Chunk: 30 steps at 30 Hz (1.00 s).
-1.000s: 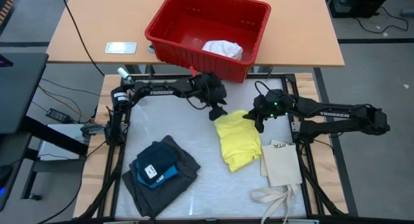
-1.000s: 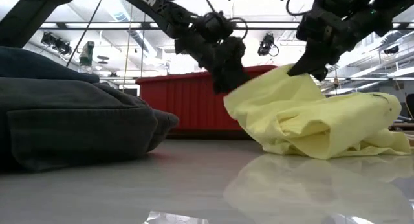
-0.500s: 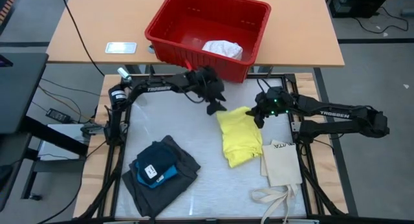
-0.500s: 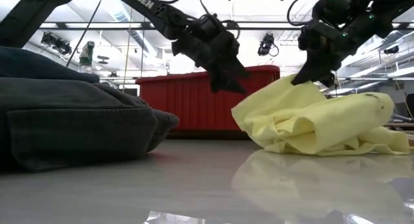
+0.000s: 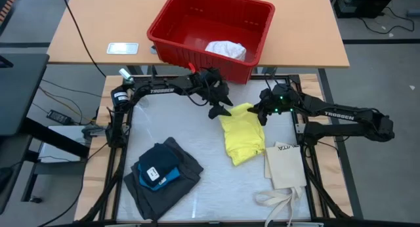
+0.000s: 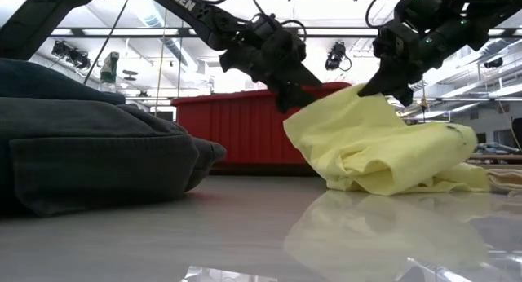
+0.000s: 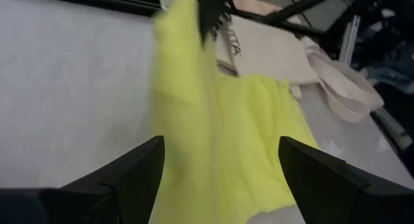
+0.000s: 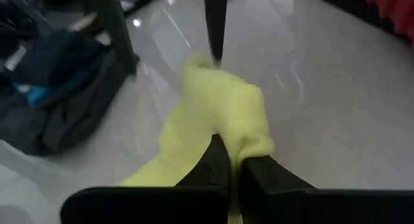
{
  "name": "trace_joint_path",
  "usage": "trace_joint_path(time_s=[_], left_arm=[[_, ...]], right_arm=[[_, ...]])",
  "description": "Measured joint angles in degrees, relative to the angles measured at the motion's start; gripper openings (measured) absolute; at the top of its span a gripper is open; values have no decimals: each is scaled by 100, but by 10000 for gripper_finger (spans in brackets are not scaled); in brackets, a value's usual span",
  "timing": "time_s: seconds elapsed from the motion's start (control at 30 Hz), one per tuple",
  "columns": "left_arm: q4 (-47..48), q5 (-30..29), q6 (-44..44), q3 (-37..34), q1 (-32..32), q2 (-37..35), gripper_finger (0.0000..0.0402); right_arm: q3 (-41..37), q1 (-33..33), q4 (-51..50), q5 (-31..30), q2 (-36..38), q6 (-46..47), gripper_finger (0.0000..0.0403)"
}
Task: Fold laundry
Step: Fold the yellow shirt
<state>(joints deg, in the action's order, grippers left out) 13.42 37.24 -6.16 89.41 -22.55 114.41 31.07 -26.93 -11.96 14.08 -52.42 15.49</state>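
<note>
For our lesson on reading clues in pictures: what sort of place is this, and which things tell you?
Probably a robotics lab or workshop. Two robot arms sit on a framed table handling a yellow cloth, loose cables trail on the floor, and track lights hang from an open ceiling.

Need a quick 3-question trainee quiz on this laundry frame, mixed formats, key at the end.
1. True or false: the right end effector is shut on the yellow garment.
2. What lies in the red bin? A) a white cloth B) the tote bag C) the grey shorts
3. Fill in: the left end effector is ___, at the yellow garment's far edge.

Key: 1 true. 2 A: the white cloth; the tote bag and grey shorts lie on the table. 3 open.
</note>
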Motion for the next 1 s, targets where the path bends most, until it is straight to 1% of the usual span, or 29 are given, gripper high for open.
trace_joint_path(time_s=[0.07,0.1,0.23,0.3,0.33,0.4,0.43,0.5,0.57,0.6,0.63,0.7,0.83,0.93,1.0], left_arm=[[12,-82,-51,0,51,85,307],[16,-227,-51,0,69,122,307],[122,-1078,-71,2,88,228,303],[184,-1360,-130,-4,88,234,287],[191,-1390,-220,-4,79,228,272],[228,-1399,-374,-4,51,191,227],[221,-1400,-418,-2,50,182,198],[252,-1403,-454,-2,50,179,129],[315,-1402,-449,-2,27,165,53],[406,-1402,-441,-2,18,121,31],[467,-1398,-447,-2,3,61,22],[557,-1405,-536,-2,-14,-125,24],[709,-1373,-641,85,49,-517,29],[711,-1368,-450,221,313,-583,25],[731,-1390,-410,221,621,-512,24]], right_arm=[[0,-78,172,100,0,53,13],[0,-113,226,155,0,99,13],[0,-257,290,369,0,199,13],[0,-312,185,363,0,268,13],[0,-343,125,364,0,286,13],[0,-387,117,364,-4,299,13],[0,-401,124,364,-4,299,13],[0,-412,116,315,-7,350,13],[0,-409,53,58,-7,442,13],[0,-392,3,-73,-8,450,13],[0,-364,-61,-201,-9,451,13],[0,-283,-161,-361,-7,424,13],[16,47,-258,-435,56,383,13],[26,393,-563,-546,210,549,13],[26,668,-935,-601,345,636,13]])
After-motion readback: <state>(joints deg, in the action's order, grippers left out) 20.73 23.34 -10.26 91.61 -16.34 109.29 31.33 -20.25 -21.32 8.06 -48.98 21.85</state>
